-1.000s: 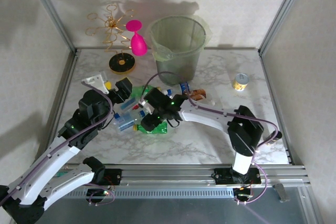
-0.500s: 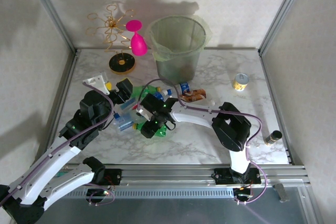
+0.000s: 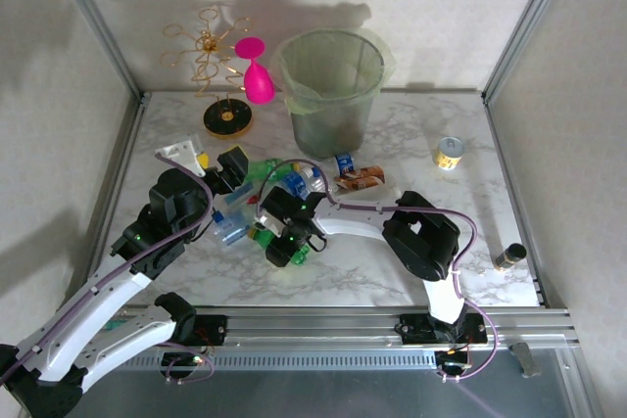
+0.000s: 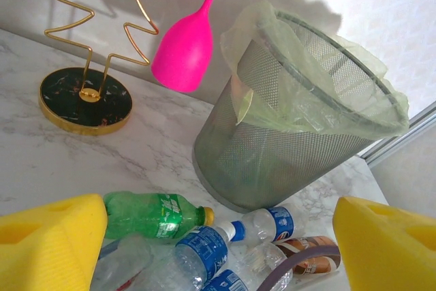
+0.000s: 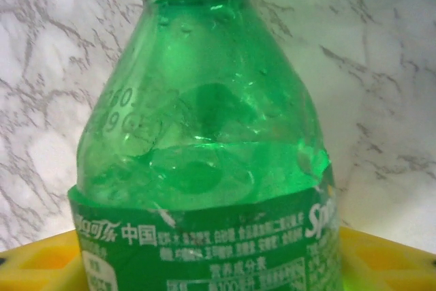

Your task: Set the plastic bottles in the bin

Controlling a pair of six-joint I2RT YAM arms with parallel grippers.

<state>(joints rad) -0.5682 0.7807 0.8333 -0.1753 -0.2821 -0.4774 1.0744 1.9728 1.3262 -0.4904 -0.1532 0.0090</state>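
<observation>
my right gripper (image 3: 284, 247) pinches a green bottle (image 5: 204, 168) between its yellow pads, low over the marble table (image 3: 392, 271). my left gripper (image 4: 218, 243) hangs spread wide above the other plastic bottles (image 4: 197, 250), heaped just before the bin (image 4: 293, 134).

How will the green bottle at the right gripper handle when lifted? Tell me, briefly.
The green bottle looks empty and dented, so probably light and apt to crumple if the right gripper squeezes hard. Its glossy round wall may slip between the pads, or roll on the marble table if released.
</observation>
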